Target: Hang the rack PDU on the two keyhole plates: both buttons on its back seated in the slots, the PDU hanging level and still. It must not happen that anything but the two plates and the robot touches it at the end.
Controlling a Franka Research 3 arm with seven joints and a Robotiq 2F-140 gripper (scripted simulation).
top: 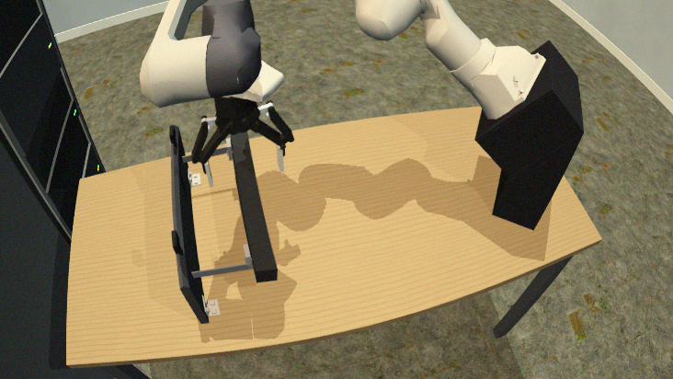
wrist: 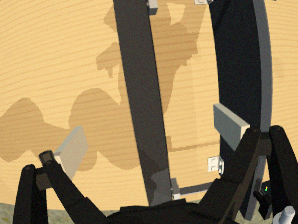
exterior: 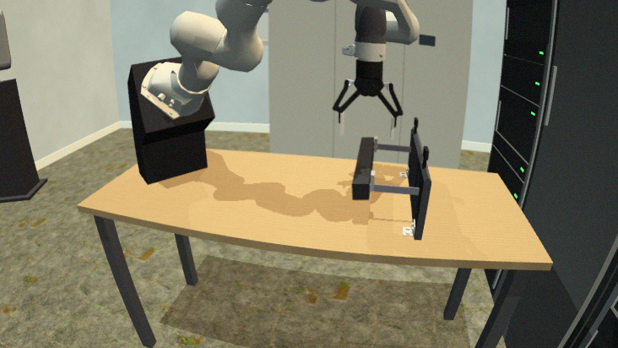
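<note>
From my seat I count one wooden tabletop (exterior: pixel 268 225), and near its front edge one small pale bracket (exterior: pixel 408 231) at the foot of an upright black panel (exterior: pixel 421 190). A second pale bracket (exterior: pixel 403 174) sits farther back along the same panel, so two brackets in all. The panel stands on edge close to the tabletop's end nearest the dark server cabinet (exterior: pixel 575 151).

One rack PDU (exterior: pixel 362 168), a long black bar, hangs clear of the tabletop beside the panel. It is joined to the panel by two grey rods, a nearer one (exterior: pixel 395 189) and a farther one (exterior: pixel 393 147). In the exterior view the bar looks level. I cannot tell from here whether its buttons are seated in the slots, since the keyhole plates are too small to make out.

Above the PDU's far end I have one gripper (exterior: pixel 366 122), pointing straight down. Its two fingers (exterior: pixel 340 127) are spread as wide as they go, one on each side of the bar line and above it, touching nothing and holding nothing. The wrist view shows the PDU (wrist: pixel 141 90) running away below the gripper (wrist: pixel 153 163).

Farthest left stands one black pedestal (exterior: pixel 149 142) on the tabletop, carrying the arm's base.
</note>
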